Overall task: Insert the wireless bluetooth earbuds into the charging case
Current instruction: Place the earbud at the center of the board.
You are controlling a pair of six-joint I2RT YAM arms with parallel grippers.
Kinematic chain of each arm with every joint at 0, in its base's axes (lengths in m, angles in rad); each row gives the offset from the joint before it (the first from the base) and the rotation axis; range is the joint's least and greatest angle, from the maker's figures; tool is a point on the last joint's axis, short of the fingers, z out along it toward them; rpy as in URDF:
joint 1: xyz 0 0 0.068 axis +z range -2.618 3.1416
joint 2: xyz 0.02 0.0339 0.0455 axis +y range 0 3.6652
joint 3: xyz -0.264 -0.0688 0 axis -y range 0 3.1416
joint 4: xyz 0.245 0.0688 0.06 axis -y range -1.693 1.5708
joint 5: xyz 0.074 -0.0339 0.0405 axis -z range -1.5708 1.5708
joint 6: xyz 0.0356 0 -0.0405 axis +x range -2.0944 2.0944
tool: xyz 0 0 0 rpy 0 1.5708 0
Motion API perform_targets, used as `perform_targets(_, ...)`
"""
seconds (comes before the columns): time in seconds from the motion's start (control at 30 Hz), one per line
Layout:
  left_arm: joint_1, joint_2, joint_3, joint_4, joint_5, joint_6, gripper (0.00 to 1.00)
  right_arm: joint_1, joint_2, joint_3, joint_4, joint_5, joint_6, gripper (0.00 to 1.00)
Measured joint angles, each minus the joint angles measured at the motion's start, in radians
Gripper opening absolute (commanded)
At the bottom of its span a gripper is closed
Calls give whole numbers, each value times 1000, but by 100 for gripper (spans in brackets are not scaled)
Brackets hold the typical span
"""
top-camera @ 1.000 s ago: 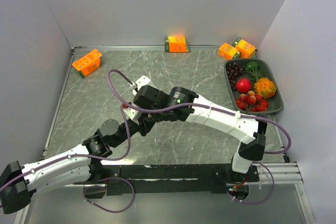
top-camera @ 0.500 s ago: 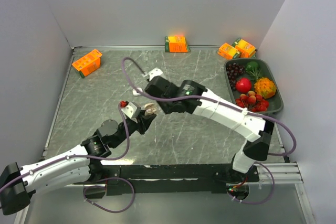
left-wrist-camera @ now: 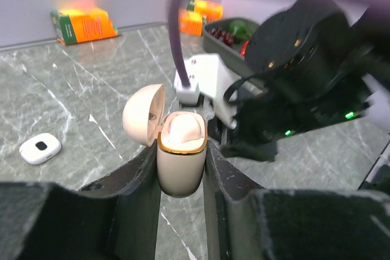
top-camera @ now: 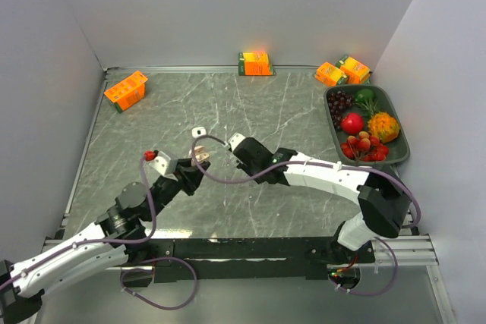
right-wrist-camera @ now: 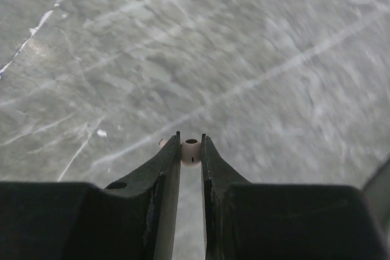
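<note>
Earbud [right-wrist-camera: 191,152], tiny and pale, is pinched between the nearly closed fingers of the right end effector [right-wrist-camera: 191,143], mid-frame in the right wrist view, over bare marble. The case [left-wrist-camera: 181,158] stands upright, clamped in the left end effector [left-wrist-camera: 181,162], its lid [left-wrist-camera: 144,115] swung back to the left. Something pale fills its mouth; whether that is a seated bud I cannot tell. So the pick looks done; carrying the bud over and seating it is left. From above, the two end effectors are near but apart. The tabletop [top-camera: 304,104] is grey veined marble, with a small white case [top-camera: 199,132], orange boxes [top-camera: 125,90] along the top edge, a fruit tray [top-camera: 405,148] at right; plain pale walls.
</note>
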Motion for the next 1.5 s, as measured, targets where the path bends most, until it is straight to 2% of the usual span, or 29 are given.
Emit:
perform_targets(0.1,0,-76,0,-37,7,0,1,-1,0,-73,163,-49,-104,0)
perform_targets(0.27,0,-183,0,-85,29,2,1,-39,41,-56,315,-158,-214,0)
perform_targets(0.4,0,-230,1,-115,29,4,1,-89,127,-32,385,-251,-245,0)
perform_targets(0.6,0,-247,2,-171,24,8,1,-130,250,-28,392,-355,-275,1)
perform_targets(0.7,0,-252,2,-182,18,9,1,-142,255,-9,382,-389,-277,25)
perform_targets(0.73,0,-252,2,-185,17,9,1,-146,256,-2,376,-398,-275,35)
perform_targets(0.87,0,-249,2,-190,16,9,1,-150,258,12,370,-411,-253,48)
perform_targets(1.03,0,-249,2,-191,9,11,1,-153,253,12,369,-396,-201,61)
perform_targets(1.1,0,-249,2,-193,3,12,1,-154,242,12,367,-384,-179,63)
perform_targets(1.17,0,-253,2,-198,-6,12,1,-154,219,12,365,-361,-149,74)
perform_targets(1.27,0,-262,3,-205,-16,12,1,-155,156,12,360,-297,-62,75)
perform_targets(1.37,0,-272,6,-206,-31,12,1,-164,106,52,304,-206,109,73)
perform_targets(1.5,0,-274,7,-205,-51,11,1,-198,137,225,130,-167,419,74)
